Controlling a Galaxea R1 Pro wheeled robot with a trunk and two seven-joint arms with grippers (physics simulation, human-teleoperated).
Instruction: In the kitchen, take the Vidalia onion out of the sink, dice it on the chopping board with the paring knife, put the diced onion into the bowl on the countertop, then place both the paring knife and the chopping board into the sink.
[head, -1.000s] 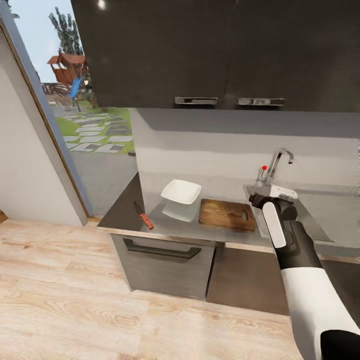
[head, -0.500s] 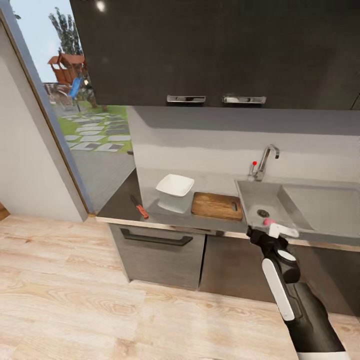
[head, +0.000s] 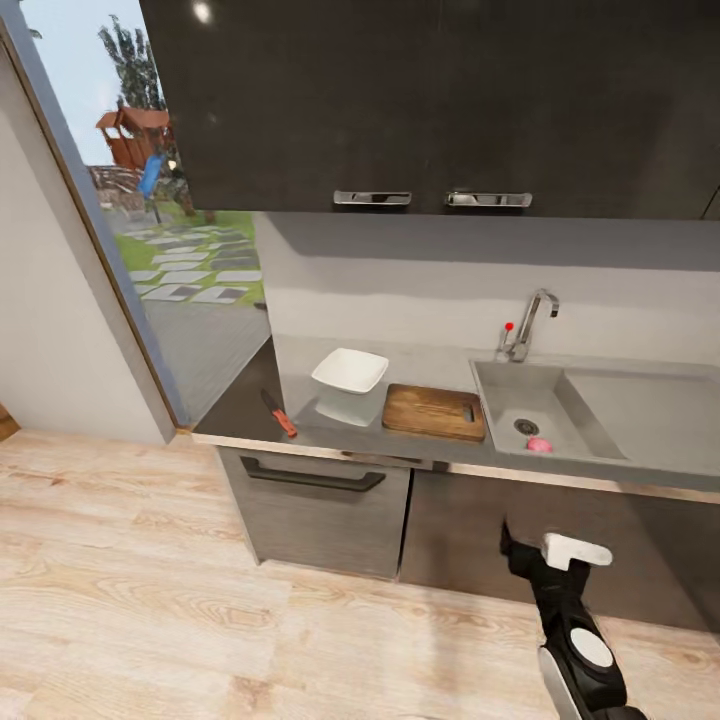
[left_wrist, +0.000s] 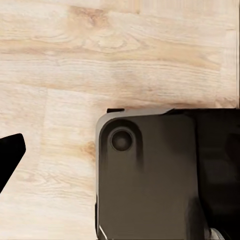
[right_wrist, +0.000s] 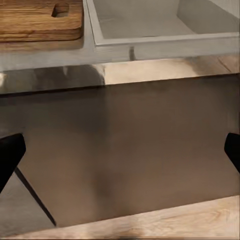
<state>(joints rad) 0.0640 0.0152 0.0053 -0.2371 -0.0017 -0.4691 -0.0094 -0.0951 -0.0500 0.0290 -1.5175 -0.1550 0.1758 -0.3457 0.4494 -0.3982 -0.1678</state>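
Vidalia onion (head: 539, 444), a small pale pinkish round thing in this render, lies on the floor of the matte grey rectangular sink (head: 600, 395), just beside the round drain (head: 526, 426), at the middle right of the head view. It is too small and round for me to tell any long axis or which way it points.

The slim paring knife (head: 279, 412) with dark blade and red handle lies on the glossy dark grey countertop (head: 240, 415), left of centre. Its long axis runs diagonally, with the blade toward the upper left of the frame and the handle toward the lower right. Right of it stands the white shallow square bowl (head: 350, 371), and next to that the brown wooden chopping board (head: 434, 411), with its long side along the counter edge and its handle hole at the sink end.

The right gripper (head: 553, 546) hangs low in front of the grey cabinet fronts (head: 480, 530), at the lower right of the frame, well below the sink rim. In the right wrist view its two dark fingertips (right_wrist: 10, 152) stand far apart, so it is spread and holds nothing. For the left gripper, I cannot tell the state.

The risk, as I judge it: a reach from so low may hit the counter edge, and the round onion may roll away from the fingers.
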